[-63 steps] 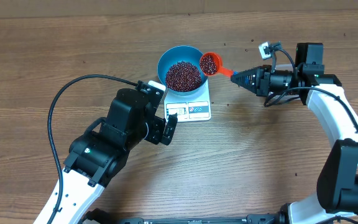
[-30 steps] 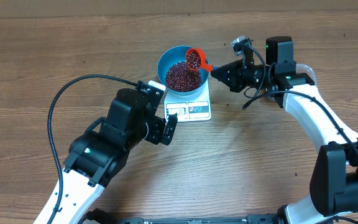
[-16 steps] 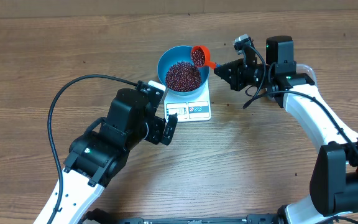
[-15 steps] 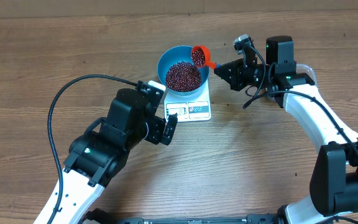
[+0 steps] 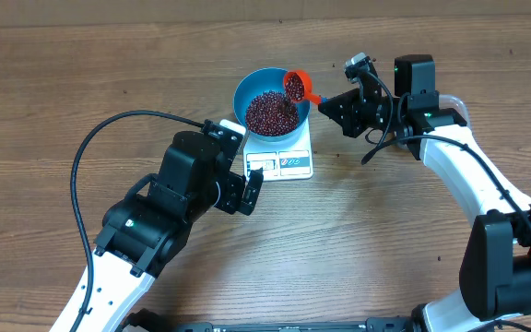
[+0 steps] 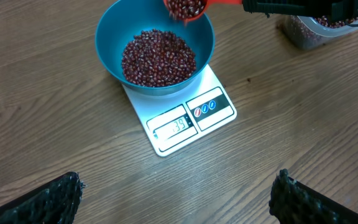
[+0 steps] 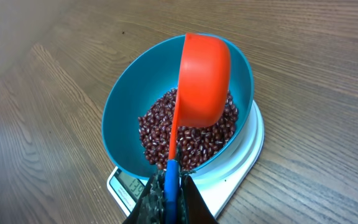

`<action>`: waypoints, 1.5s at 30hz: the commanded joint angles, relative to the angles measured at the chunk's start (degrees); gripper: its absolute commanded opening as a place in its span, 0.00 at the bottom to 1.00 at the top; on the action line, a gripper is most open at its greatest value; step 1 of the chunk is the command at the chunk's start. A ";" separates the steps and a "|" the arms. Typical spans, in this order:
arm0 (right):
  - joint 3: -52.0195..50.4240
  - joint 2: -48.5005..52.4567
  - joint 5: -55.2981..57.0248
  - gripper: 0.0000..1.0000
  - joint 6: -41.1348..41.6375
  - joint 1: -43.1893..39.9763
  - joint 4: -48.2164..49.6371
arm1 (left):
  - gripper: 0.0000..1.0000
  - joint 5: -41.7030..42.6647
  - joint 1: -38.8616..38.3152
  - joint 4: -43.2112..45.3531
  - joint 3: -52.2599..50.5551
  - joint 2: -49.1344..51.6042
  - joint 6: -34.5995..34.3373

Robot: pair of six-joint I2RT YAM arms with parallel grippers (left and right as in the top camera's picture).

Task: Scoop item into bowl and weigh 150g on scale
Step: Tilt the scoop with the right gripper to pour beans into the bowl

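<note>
Right pincer [image 7: 168, 186] is clenched on the thin blue handle [image 7: 172, 177] of the orange scoop [image 7: 202, 78], jaws pinched tight with the handle running straight out between them. Past that, the scoop cup is tipped up on its side over the bowl [image 7: 126, 106]. From the right wrist I see only the cup's orange back. The left wrist view shows its mouth loaded with beans right at the lip, above the bowl's far rim. The beans [image 7: 191, 140] sit as a loose dark red-brown heap across the bowl's bottom, well under the rim. The blue bowl sits on the white scale [image 7: 241, 155], covering the back of the platform. The scale's front strip sticks out from under it, with the grey display [image 6: 178, 127] lit and three round buttons [image 6: 206, 108] beside it. Digits are too small for me to read with confidence. Left pincer [image 6: 178, 199] is released, fingers spread wide with nothing between them, hanging over the bare wooden table [image 5: 385, 240] just in front of the scale and not touching it. Furthest out, behind my right arm in the left wrist view, is a clear tub [image 6: 309, 31] with more beans in it.
</note>
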 commanded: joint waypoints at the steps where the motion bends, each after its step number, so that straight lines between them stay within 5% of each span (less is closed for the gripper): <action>1: 0.44 0.24 -0.15 0.04 -1.95 0.15 0.26 | 1.00 -0.44 0.39 0.02 -0.37 -0.02 0.44; 45: 0.44 0.24 -0.17 0.04 -15.06 0.20 -1.14 | 1.00 -0.44 0.39 0.02 -0.37 -0.02 0.44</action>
